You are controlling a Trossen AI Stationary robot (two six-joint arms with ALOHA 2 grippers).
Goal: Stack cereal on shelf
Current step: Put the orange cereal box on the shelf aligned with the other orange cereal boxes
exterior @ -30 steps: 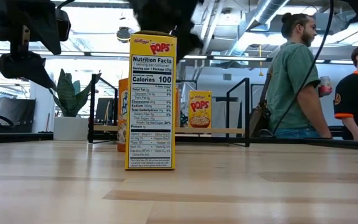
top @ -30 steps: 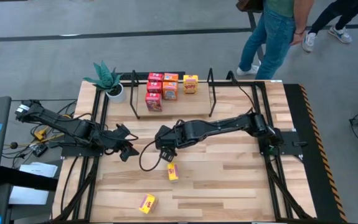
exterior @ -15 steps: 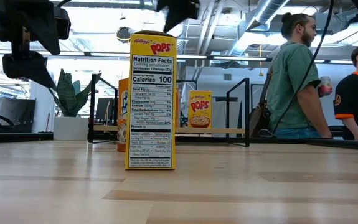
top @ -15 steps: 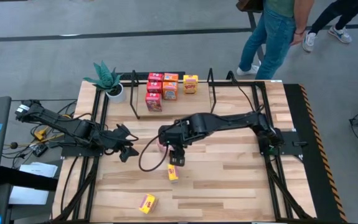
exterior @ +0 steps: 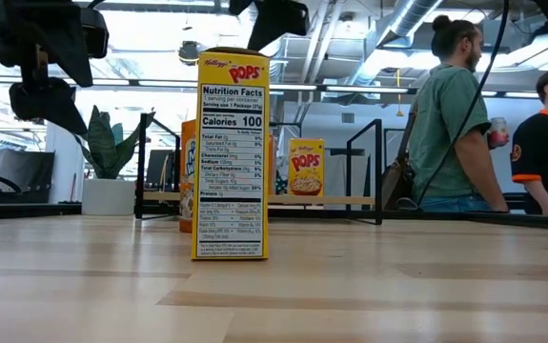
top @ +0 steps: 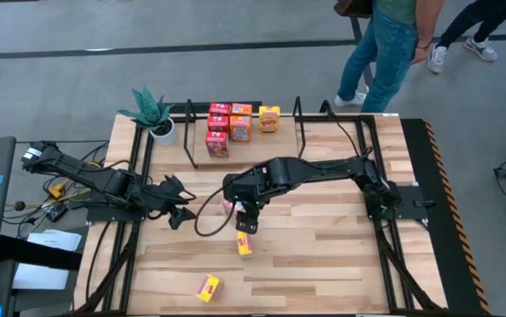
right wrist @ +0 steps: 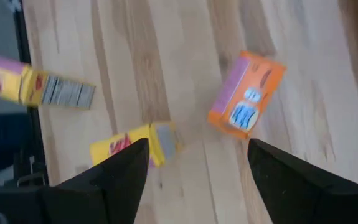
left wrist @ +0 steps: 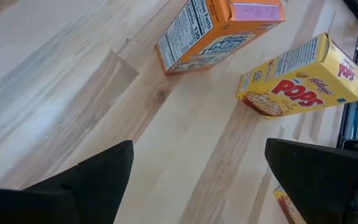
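The shelf (top: 244, 141), a black rod rack at the table's far side, holds several red, orange and yellow cereal boxes (top: 231, 125). A yellow box (top: 245, 245) (exterior: 233, 152) stands upright on its end at mid-table. An orange box (right wrist: 247, 93) (left wrist: 219, 28) stands upright just beyond it. Another yellow box (top: 208, 287) lies near the front edge. My right gripper (top: 246, 225) (right wrist: 197, 142) hangs open above the table between the orange box and the upright yellow one, pointing steeply down and touching nothing. My left gripper (top: 180, 211) (left wrist: 198, 144) waits open at the left.
A white potted plant (top: 158, 119) stands at the far left corner beside the shelf. A black cable (top: 204, 231) loops in the air beside my right gripper. People (exterior: 455, 124) stand beyond the far edge. Bare wood lies to the right of the boxes (top: 323, 255).
My right gripper has risen from just over the upright yellow box, shifted slightly toward the near edge, and rolled and tipped to point more steeply down. The yellow box stays standing where it was.
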